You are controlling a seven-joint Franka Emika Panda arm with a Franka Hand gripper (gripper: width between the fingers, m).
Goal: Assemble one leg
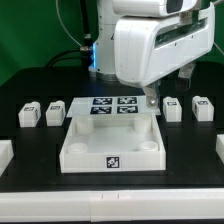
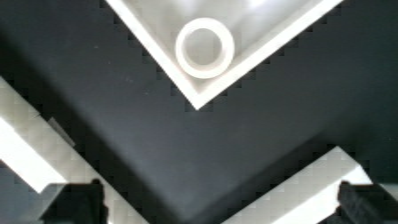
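Your claw (image 1: 151, 98) hangs wide and empty; the nearest leg (image 1: 172, 108) stands farther back in the exterior view.

The bench (image 1: 30, 160) is black and matt, an even dull surface. The tray (image 1: 85, 157) looks like smooth white plastic with matt walls; in the wrist view its floor (image 2: 258, 35) takes a soft sheen around the corner hole (image 2: 201, 48). The legs, two at nine o'clock of the tray (image 1: 29, 114) (image 1: 55, 113) and two at three o'clock (image 1: 172, 108) (image 1: 202, 107), show the same matt white plastic. The marker board (image 1: 112, 105) at twelve o'clock is thin, flat and smooth. The arm's housing (image 1: 160, 45) is glossy white plastic. The pincer (image 2: 210, 205) has dark, matt fingers (image 2: 71, 203).
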